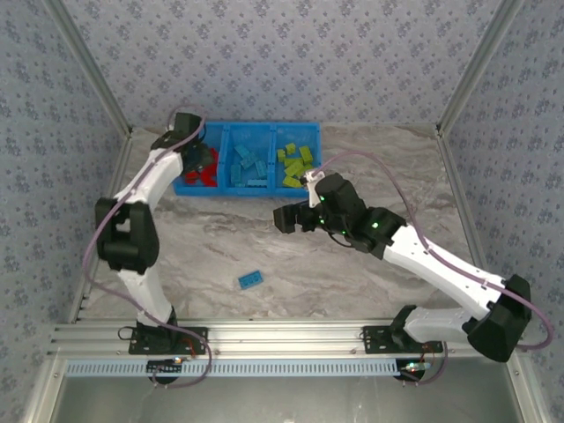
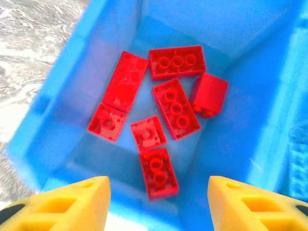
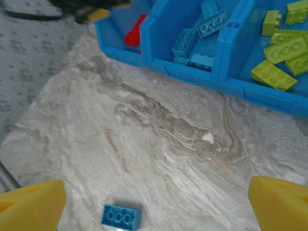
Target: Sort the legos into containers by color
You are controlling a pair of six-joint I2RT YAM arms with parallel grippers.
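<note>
Seven red legos [image 2: 168, 108] lie in the left compartment of the three-part blue bin [image 2: 250, 38] beneath the left gripper [image 2: 158, 192], its jaws parted and empty, while one light-blue lego [image 3: 121, 217] sits alone on the table [image 3: 168, 144] below the right gripper [image 3: 156, 192], jaws wide and empty
</note>
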